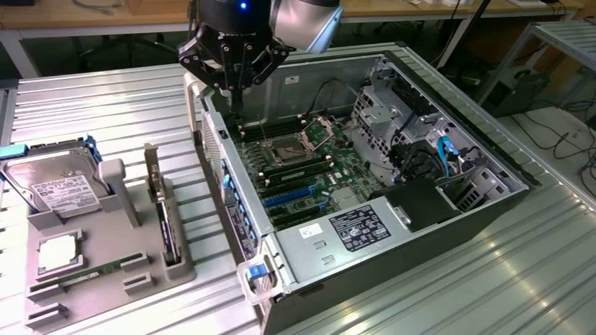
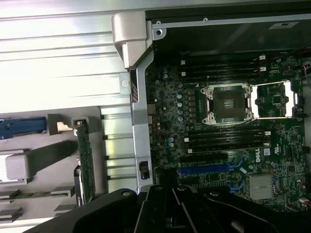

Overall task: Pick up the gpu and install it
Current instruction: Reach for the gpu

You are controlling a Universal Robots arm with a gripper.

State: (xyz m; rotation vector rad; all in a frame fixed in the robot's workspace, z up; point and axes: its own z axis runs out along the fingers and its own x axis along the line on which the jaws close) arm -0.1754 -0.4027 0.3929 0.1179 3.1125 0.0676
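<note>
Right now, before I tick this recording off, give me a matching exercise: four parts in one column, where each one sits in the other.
1 graphics card
2 hard drive
3 power supply
4 processor socket

A on the motherboard
B inside the case, beside the motherboard
C on edge in the grey holder, on its side nearest the case
D propped in the holder, on its side farthest from the case

Pairs: 1-C, 2-D, 3-B, 4-A

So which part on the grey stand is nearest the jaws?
The thin dark card standing on edge, beside the computer case; the hard drive sits farther off.
</note>
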